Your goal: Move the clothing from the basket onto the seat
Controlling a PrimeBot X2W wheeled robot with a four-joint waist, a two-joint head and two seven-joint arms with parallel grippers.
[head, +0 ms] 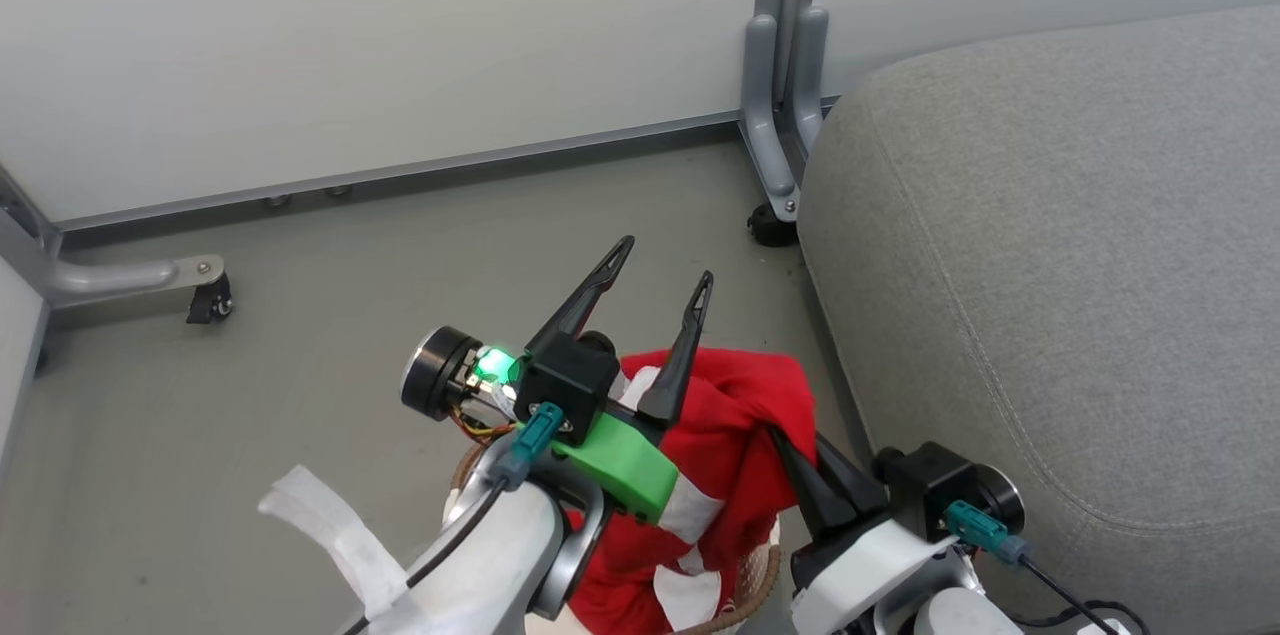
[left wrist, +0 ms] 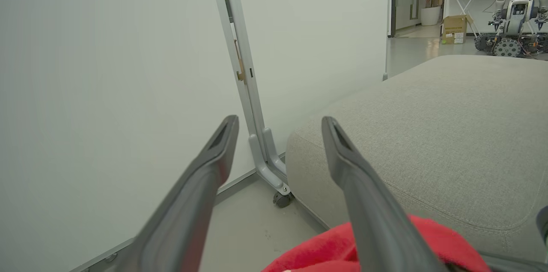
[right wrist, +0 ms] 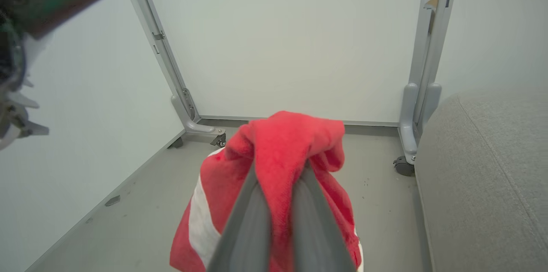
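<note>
2 fingers [right wrist: 246,225] of the right gripper [right wrist: 279,171] are clamped on the clothing [right wrist: 295,135], bunched just above the basket [head: 757,587], beside the seat [head: 1050,265]. The left gripper [head: 667,260] is spread, empty. The clothing should be raised clear of the basket, then carried right over the seat.

Robotics lab: wheeled partition panels [head: 400,35], another robot [left wrist: 512,10] in background.

red-and-white clothing [head: 740,435] bunched above basket [head: 757,591], grey seat [head: 1050,265] just beside
</note>
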